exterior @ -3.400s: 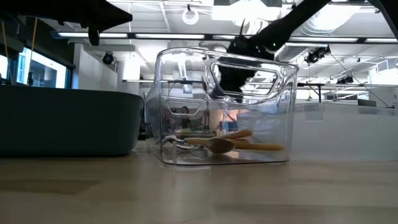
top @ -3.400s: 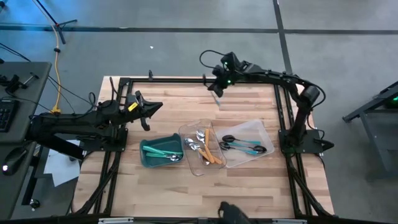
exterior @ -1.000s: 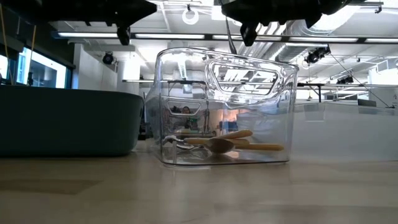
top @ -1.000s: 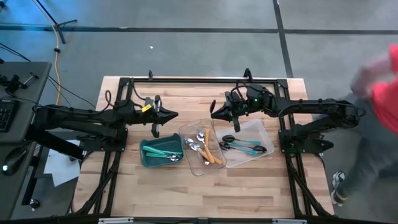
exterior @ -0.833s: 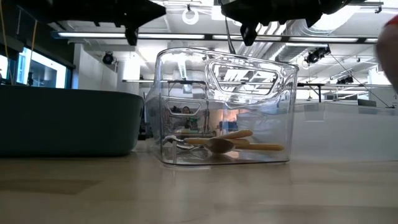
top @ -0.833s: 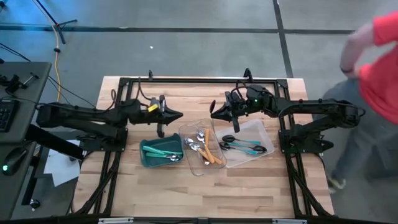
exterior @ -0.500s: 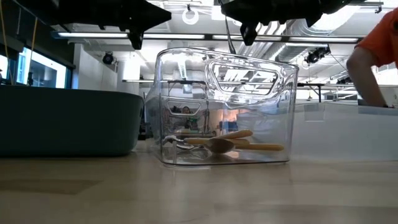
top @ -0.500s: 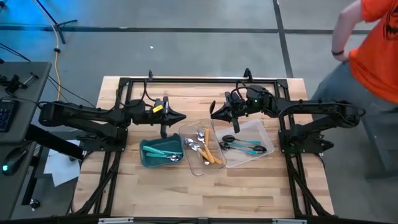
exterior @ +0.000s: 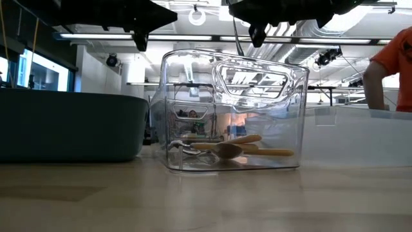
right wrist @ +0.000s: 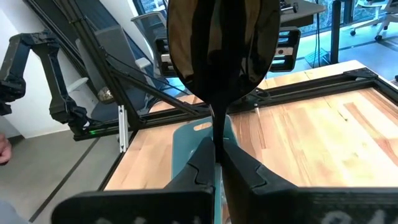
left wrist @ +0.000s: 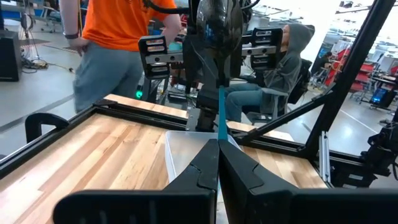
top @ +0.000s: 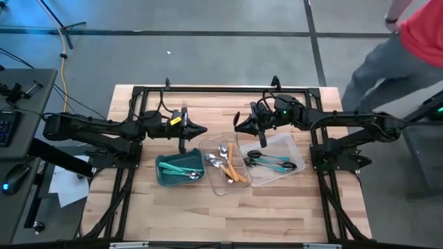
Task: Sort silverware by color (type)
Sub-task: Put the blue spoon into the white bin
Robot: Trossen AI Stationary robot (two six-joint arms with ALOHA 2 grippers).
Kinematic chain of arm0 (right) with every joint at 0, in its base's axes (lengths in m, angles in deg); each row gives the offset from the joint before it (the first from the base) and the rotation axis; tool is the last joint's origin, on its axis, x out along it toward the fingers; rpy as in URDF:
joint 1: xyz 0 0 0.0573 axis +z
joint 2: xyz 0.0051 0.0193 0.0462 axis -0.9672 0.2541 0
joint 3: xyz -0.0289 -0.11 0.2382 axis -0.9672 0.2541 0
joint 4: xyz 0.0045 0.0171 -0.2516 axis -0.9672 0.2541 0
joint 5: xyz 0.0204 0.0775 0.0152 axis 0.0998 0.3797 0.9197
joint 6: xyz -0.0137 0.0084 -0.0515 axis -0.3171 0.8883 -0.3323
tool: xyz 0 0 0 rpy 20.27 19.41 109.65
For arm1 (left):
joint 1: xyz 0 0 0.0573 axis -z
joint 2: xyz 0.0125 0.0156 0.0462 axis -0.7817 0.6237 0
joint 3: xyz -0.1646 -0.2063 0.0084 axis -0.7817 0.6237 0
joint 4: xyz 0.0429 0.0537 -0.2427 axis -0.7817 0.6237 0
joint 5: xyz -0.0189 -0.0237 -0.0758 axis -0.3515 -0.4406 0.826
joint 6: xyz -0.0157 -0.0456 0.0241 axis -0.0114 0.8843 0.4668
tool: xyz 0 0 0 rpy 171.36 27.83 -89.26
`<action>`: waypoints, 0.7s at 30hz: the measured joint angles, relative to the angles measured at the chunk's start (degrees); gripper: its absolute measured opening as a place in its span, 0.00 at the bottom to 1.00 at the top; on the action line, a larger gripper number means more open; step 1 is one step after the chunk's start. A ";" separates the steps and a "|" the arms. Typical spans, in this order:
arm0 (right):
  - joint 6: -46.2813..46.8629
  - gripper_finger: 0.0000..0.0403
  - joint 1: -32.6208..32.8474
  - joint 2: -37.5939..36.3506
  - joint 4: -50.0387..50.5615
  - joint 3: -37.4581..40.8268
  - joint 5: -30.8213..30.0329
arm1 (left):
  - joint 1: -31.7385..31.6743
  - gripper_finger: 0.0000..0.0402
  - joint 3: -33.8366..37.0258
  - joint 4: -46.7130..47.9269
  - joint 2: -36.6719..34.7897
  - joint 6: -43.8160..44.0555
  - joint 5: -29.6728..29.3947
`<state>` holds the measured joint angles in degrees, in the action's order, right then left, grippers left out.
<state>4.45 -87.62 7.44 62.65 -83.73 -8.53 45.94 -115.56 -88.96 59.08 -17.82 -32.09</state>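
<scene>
- Pale wood-plank worktop (top: 277, 200) in a black frame, in an open workshop; a person in orange (exterior: 393, 71) stands beyond it.
- My right fingers (right wrist: 199, 168) are clenched on the thin neck of a black-headed spoon (right wrist: 224, 43), hovering by the far right corner of the middle clear tray.
- The right clear tray already holds the black-headed, teal-handled pieces (top: 273, 161), so I judge this spoon belongs there.
- To do it well: lower until the head is inside the walls, tilt the handle along the tray's length, and release low. The glossy bowl is smooth and would slide or bounce on hard plastic.
- My left fingers (left wrist: 199, 174) are clenched too, but empty. They hang just behind the teal bin (top: 166, 178), where teal pieces (top: 180, 167) lie.
- The middle clear tray (top: 220, 191) holds shiny silver spoons with orange handles (top: 225, 162).
</scene>
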 joint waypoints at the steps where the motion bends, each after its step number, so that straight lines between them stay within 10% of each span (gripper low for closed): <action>1: 0.00 0.00 0.00 0.00 0.00 0.00 0.02 | 0.00 0.00 0.00 0.00 0.00 0.00 -0.10; 21: 0.21 0.00 -0.02 0.00 0.00 0.00 -0.52 | -0.02 0.00 -0.02 0.02 0.00 0.05 -0.33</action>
<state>4.66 -87.64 7.44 62.65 -83.73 -9.05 45.92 -115.58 -88.94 59.08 -17.77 -32.41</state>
